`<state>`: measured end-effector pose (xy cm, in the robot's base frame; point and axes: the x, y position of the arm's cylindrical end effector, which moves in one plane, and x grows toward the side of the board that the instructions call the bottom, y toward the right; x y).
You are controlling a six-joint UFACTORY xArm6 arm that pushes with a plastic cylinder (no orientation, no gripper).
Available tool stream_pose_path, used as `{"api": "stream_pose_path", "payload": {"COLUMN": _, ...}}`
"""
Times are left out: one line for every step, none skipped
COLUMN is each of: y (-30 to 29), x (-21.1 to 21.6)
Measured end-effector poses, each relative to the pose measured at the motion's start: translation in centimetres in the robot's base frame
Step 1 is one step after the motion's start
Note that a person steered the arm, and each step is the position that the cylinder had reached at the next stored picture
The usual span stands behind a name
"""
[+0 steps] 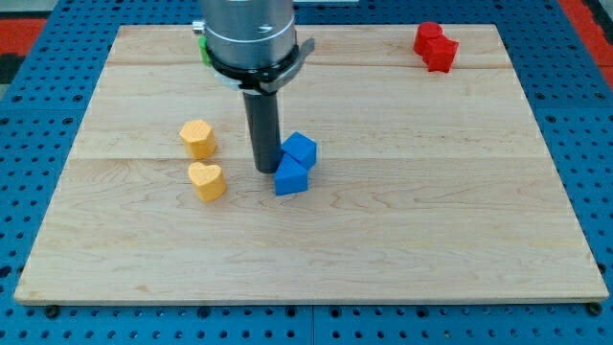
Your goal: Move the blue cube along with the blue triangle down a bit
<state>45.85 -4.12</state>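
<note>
You see my tip (265,171) near the board's middle, touching the blue triangle (290,177) at its 9 o'clock side; the rod ends plain, holding nothing. The blue cube (301,149) touches the triangle at its 1 o'clock. Two yellow blocks (197,138) (207,180) lie at 9 o'clock from my tip, and a red block (436,45) at 2 o'clock, well apart.

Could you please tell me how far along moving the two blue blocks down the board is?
Done: my tip sits against the view's left of the touching blue cube and blue triangle. In hand: lining up. Left: the downward push; both sit mid-board.
</note>
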Motion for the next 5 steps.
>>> {"api": "stream_pose_path", "payload": {"y": 0.4, "x": 0.0}}
{"api": "stream_pose_path", "payload": {"y": -3.6, "x": -1.2}}
{"api": "stream_pose_path", "payload": {"y": -5.8, "x": -4.4}}
{"api": "stream_pose_path", "payload": {"y": 0.4, "x": -8.3}}
{"api": "stream_pose_path", "payload": {"y": 3.1, "x": -7.6}}
